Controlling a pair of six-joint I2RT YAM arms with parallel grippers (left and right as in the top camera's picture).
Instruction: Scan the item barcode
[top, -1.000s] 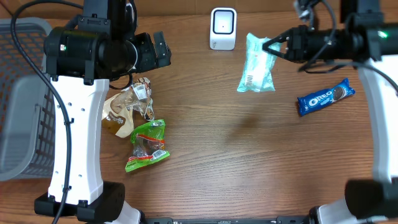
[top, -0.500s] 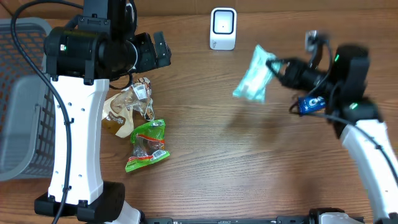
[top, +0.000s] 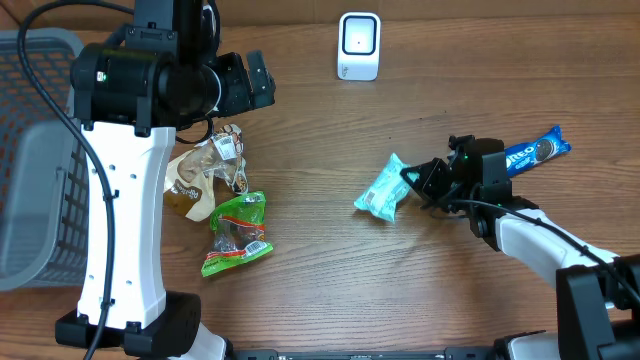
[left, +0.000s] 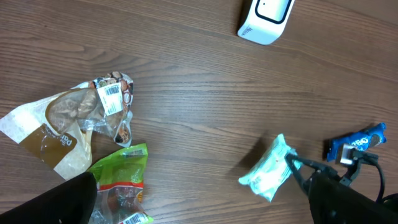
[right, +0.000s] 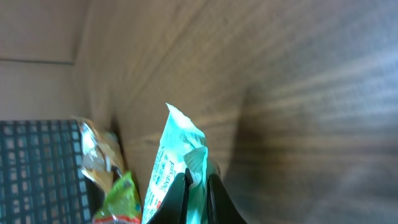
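My right gripper (top: 414, 180) is shut on one end of a teal packet (top: 381, 193), held low over the wood table right of centre. In the right wrist view the black fingers (right: 180, 198) pinch the packet's crimped edge (right: 176, 155). The white scanner (top: 359, 45) stands at the back centre, well away from the packet. The left wrist view looks down on the scanner (left: 264, 18) and the packet (left: 267, 172). My left gripper (top: 256, 80) hovers high at the upper left, open and holding nothing.
A blue Oreo pack (top: 536, 152) lies behind my right arm. A brown snack bag (top: 198, 172) and a green bag (top: 237, 232) lie under the left arm. A grey basket (top: 30, 150) stands at the left edge.
My right arm has swung down and toward the front from beside the scanner, carrying the teal packet to the middle right of the table. The left arm has not moved.
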